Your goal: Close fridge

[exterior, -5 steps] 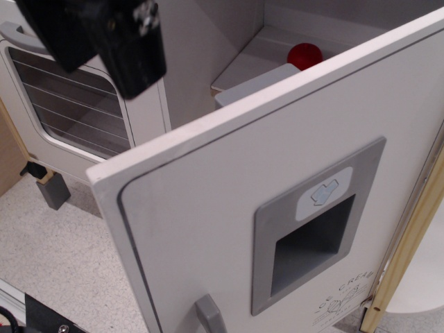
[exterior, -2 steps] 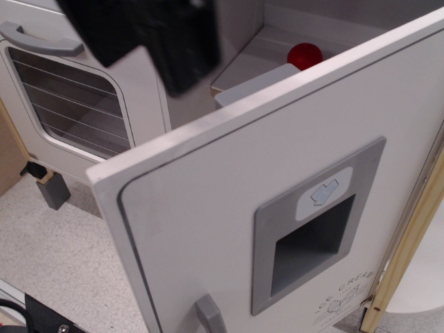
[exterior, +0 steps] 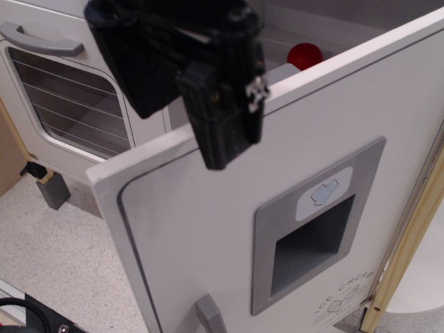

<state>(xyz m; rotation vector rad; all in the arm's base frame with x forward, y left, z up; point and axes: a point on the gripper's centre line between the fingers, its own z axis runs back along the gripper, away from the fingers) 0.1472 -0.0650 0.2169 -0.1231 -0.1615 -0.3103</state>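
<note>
The white fridge door (exterior: 208,229) stands wide open, swung out towards the camera. It carries a grey recessed dispenser panel (exterior: 316,232), a grey handle (exterior: 208,316) at the bottom and faint print low on the right. My black gripper (exterior: 223,142) hangs in front of the door's top edge, over its upper left part. Its fingers point down and stand apart, so the jaws are open. It holds nothing that I can see. Whether it touches the door is unclear.
A red object (exterior: 305,54) sits on a shelf inside the fridge behind the door. The white oven door (exterior: 69,104) with wire-lined window and horizontal grey handle (exterior: 41,40) is at the left. A wooden frame edge (exterior: 409,236) runs down the right side.
My gripper has moved right and down from the upper left corner, from over the oven to in front of the fridge door's top edge. The door has not moved.
</note>
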